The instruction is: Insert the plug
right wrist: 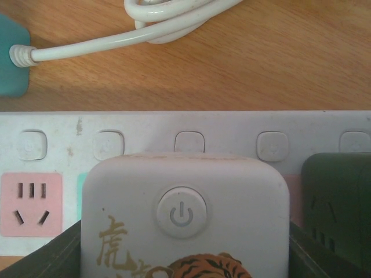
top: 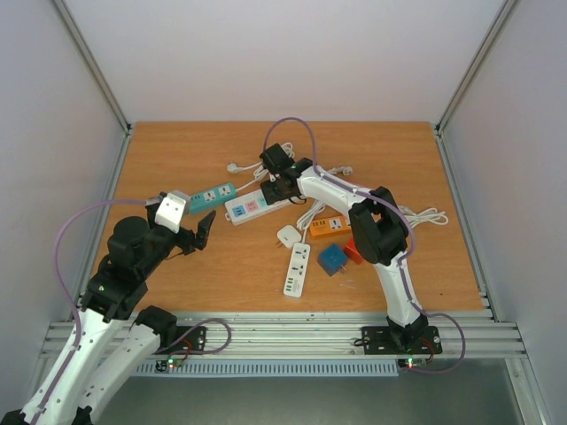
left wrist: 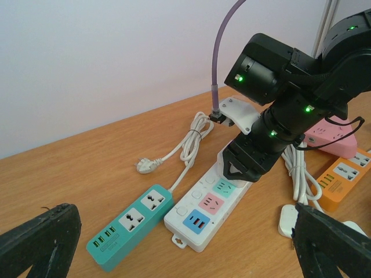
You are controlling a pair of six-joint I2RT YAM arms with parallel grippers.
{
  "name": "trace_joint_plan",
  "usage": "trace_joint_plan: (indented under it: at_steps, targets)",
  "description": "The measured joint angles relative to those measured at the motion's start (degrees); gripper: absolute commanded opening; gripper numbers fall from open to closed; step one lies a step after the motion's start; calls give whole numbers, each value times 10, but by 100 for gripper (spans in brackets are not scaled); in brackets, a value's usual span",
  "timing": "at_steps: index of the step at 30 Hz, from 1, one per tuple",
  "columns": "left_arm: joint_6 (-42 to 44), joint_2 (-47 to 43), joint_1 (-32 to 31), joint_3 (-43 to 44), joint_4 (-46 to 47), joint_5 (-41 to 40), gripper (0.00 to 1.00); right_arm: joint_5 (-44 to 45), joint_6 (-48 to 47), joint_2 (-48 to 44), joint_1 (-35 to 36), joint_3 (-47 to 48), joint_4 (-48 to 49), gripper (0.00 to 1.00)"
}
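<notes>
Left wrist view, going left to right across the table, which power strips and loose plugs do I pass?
teal power strip → white power strip → loose white plug → orange power strip. The pink strip overlaps the orange one sideways, so it is left out.

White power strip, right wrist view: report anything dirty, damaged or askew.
No damage shows. The white power strip has brownish smudges beside the switches at image left. The tiger-printed plug held over it sits square to it.
</notes>
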Motion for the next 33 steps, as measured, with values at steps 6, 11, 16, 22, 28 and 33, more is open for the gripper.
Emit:
trace_joint_plan:
  at_steps: [6,11,16,22,28,33]
  targets:
    - [0,0,0,0,0,0,99,16,0,0,5,0,-8,42]
    - [0,2,0,0,0,0,99,12,-8,0,4,5,-18,44]
    - [0,4,0,-1,0,1,99,-15,-23,1,-6,27,-60,71]
    - [0,4,0,-4,3,-2,99,-35,-19,4,-12,49,-130,87]
    - [-5,4,0,-12,5,-3,99,-61,-11,-48,-12,27,-128,90]
    - [-13,3,0,-12,6,-10,99,-12,17,-208,-12,-88,-86,90]
